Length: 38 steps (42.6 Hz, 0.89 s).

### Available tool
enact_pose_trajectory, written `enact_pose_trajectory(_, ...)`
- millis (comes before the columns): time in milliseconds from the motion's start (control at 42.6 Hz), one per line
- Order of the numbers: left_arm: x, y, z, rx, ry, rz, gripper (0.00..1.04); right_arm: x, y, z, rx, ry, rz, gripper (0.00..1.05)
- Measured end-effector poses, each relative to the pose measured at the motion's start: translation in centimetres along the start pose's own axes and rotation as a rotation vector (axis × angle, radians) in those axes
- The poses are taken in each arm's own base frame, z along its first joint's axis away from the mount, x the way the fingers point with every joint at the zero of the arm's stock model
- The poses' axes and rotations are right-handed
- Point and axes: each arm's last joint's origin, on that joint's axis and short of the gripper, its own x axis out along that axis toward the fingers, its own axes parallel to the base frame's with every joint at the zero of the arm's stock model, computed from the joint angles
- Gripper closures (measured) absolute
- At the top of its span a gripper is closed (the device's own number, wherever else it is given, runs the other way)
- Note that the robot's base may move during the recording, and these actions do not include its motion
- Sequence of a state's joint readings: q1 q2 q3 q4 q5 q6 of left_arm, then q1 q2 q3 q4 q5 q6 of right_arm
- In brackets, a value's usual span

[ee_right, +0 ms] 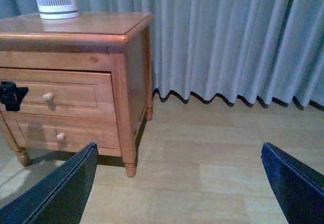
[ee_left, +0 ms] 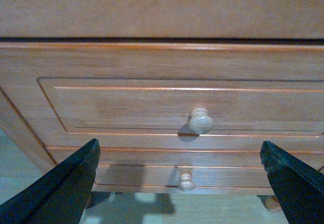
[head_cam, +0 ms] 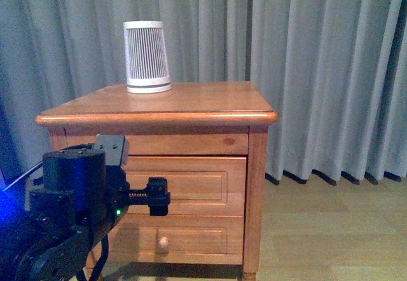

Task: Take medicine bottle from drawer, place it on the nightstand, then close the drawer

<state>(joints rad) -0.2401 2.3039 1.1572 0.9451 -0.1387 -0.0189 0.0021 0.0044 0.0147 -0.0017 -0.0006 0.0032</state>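
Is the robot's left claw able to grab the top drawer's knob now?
Probably yes: the left gripper is open, facing the knob on the upper drawer, with nothing between them.

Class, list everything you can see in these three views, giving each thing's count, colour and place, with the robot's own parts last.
nightstand: one, honey wood, before the curtain.
drawer: one, honey wood, upper, shut.
lower drawer: one, honey wood, beneath it, shut.
knobs: two, pale wood, one on each drawer front.
striped cylinder: one, white with dark stripes, on the nightstand top.
curtain: one, grey-blue, behind.
floor: one, light wood.
left hand: one, black, open, before the upper drawer.
right hand: one, black, open, above the floor beside the nightstand.
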Motion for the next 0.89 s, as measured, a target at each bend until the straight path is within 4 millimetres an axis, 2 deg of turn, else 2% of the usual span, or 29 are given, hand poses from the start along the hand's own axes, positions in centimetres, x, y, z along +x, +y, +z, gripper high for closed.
enact_pose_trajectory(164, 2.5, -0.2, -2.2, -0.011, 0.047, -0.001, 0.07, 0.0, 0.0, 0.0, 0.000, 0.000, 0.000, 0.07)
enact_pose_trajectory(423, 6.1, -0.3, -3.0, -0.069, 0.061, 0.009, 0.07, 0.0, 0.0, 0.0, 0.000, 0.000, 0.000, 0.07)
enact_pose_trajectory(658, 7.5, -0.5, -2.3, -0.082, 0.044, 0.005, 0.07, 0.0, 0.0, 0.0, 0.000, 0.000, 0.000, 0.07)
enact_pose_trajectory(893, 8.2, -1.1, -3.0, -0.082, 0.058, -0.003, 0.07, 0.0, 0.0, 0.0, 0.000, 0.000, 0.000, 0.07)
